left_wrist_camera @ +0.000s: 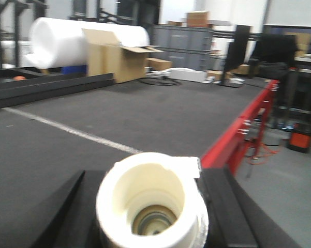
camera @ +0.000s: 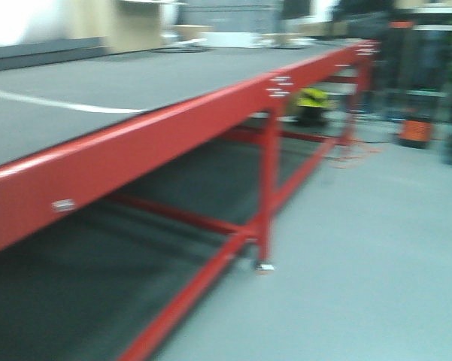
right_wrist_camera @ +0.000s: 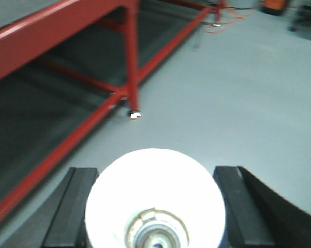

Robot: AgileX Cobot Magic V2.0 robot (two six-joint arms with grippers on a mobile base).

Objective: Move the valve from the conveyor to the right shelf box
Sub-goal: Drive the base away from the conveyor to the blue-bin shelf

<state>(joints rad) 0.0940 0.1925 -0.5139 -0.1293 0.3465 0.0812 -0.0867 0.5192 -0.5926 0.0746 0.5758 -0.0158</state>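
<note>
My left gripper [left_wrist_camera: 151, 209] is shut on a cream-white plastic valve [left_wrist_camera: 145, 186]. I see it end-on, with its open bore facing the camera, held above a dark grey tabletop. My right gripper [right_wrist_camera: 155, 206] is shut on a second white valve [right_wrist_camera: 155, 191], also end-on, held over the grey floor beside the table. A dark metal rail [left_wrist_camera: 52, 88] runs along the far left in the left wrist view. I cannot tell whether it is the conveyor's edge. The shelf box is out of view.
A long red-framed table [camera: 135, 143] with a dark grey top and a white line runs from the left into the distance, with a red leg [right_wrist_camera: 132, 62] near my right gripper. Cardboard boxes [left_wrist_camera: 111, 59], a white roll and grey crates stand behind. Grey floor [camera: 376, 248] lies on the right.
</note>
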